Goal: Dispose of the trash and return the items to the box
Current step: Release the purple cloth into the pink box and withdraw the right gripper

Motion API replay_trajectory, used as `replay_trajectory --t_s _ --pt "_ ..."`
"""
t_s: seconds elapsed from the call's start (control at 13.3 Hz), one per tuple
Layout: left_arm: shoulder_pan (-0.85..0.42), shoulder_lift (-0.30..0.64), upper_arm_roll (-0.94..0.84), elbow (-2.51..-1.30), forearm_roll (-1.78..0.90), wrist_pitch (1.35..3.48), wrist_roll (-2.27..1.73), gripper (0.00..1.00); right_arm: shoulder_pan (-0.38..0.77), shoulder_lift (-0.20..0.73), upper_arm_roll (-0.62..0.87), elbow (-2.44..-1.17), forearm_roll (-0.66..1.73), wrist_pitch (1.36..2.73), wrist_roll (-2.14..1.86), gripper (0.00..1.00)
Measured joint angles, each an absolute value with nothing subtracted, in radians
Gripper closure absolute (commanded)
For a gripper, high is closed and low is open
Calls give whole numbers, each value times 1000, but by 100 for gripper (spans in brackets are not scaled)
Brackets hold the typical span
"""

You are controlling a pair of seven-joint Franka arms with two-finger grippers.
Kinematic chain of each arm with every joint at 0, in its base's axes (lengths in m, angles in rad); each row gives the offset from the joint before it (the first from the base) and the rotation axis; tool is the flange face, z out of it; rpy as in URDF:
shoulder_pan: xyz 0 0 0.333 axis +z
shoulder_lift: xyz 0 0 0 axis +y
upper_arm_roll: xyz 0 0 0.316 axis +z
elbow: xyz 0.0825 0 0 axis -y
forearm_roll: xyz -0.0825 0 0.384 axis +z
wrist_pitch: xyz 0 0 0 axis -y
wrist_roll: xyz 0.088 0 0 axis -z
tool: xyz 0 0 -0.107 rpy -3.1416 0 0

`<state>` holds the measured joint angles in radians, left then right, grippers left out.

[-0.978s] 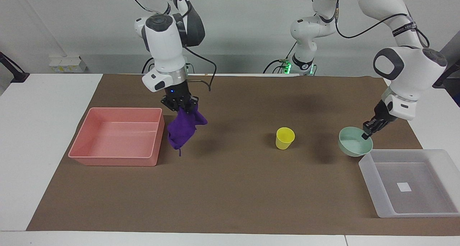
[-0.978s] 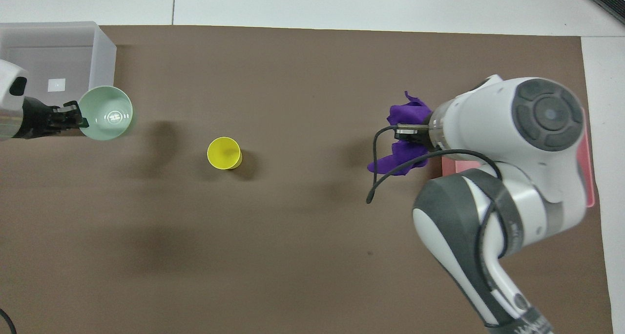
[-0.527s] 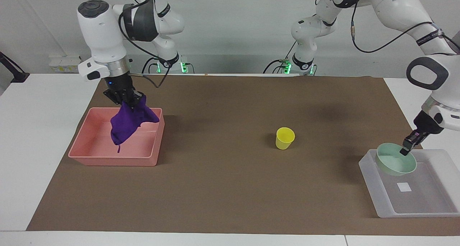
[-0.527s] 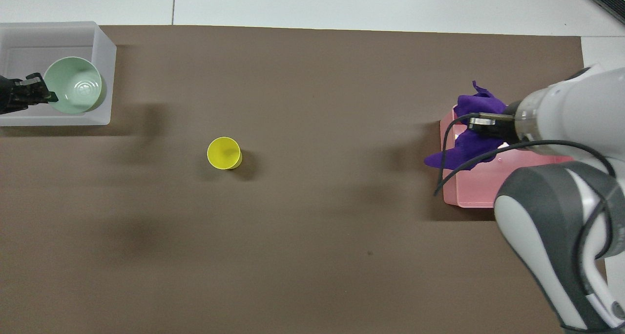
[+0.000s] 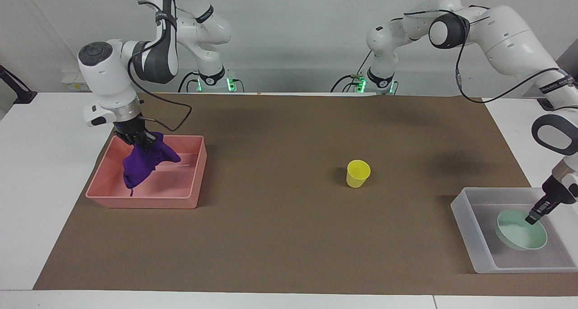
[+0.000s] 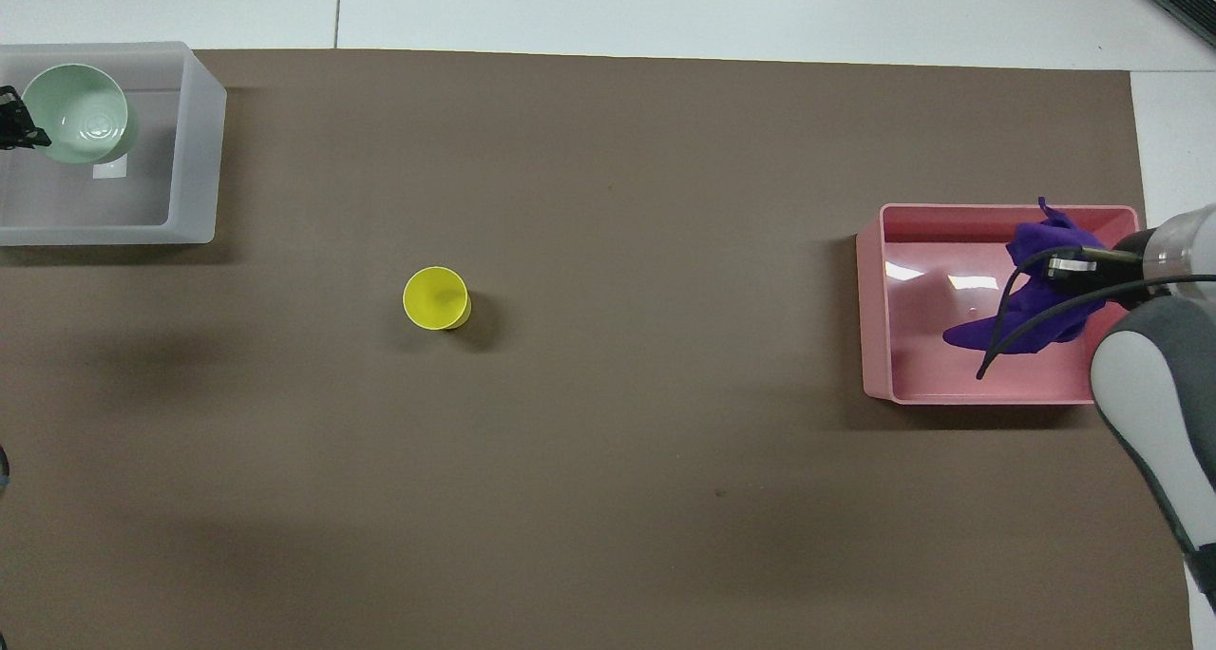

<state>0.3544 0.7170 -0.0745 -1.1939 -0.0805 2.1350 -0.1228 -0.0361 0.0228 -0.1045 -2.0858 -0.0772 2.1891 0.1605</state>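
My right gripper (image 5: 141,142) is shut on the purple rag (image 5: 143,163) and holds it up over the pink tray (image 5: 192,162); the rag (image 6: 1031,298) hangs clear of the tray (image 6: 874,298) floor. My left gripper (image 5: 537,214) is shut on the rim of the mint-green bowl (image 5: 519,232) and holds it inside the frosted box (image 5: 465,218). In the overhead view the bowl (image 6: 78,113) is in the box (image 6: 195,156) with the left gripper (image 6: 14,129) at its rim. The yellow cup (image 5: 358,173) stands upright mid-table (image 6: 436,298).
A brown mat (image 5: 289,236) covers the table. The pink tray sits at the right arm's end, the frosted box at the left arm's end. White table borders lie around the mat.
The right gripper carried the rag over the tray wall and lowered it toward the tray. The left gripper carried the bowl over the box wall and down into the box.
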Motion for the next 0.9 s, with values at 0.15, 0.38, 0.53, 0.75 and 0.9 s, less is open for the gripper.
replay_trajectory --t_s 0.15,0.38,0.53,0.75,0.9 --pt "368 735 -74 -1199 -70 2136 -117 100 -36 50 -104 -2142 -77 2278 165 43" --pt "377 747 -75 -1222 -66 2149 -57 100 -36 77 -103 -2173 -77 2338 165 0" --pt "377 747 -76 -1236 -65 2152 -29 67 -35 73 -100 -2167 -77 2338 158 0" --pt "374 729 -81 -1235 -65 2150 -9 34 -22 40 -83 -2101 -77 2244 151 0" --pt "371 691 -88 -1235 -64 2137 47 23 3 2 -77 -2014 -76 2107 151 0"
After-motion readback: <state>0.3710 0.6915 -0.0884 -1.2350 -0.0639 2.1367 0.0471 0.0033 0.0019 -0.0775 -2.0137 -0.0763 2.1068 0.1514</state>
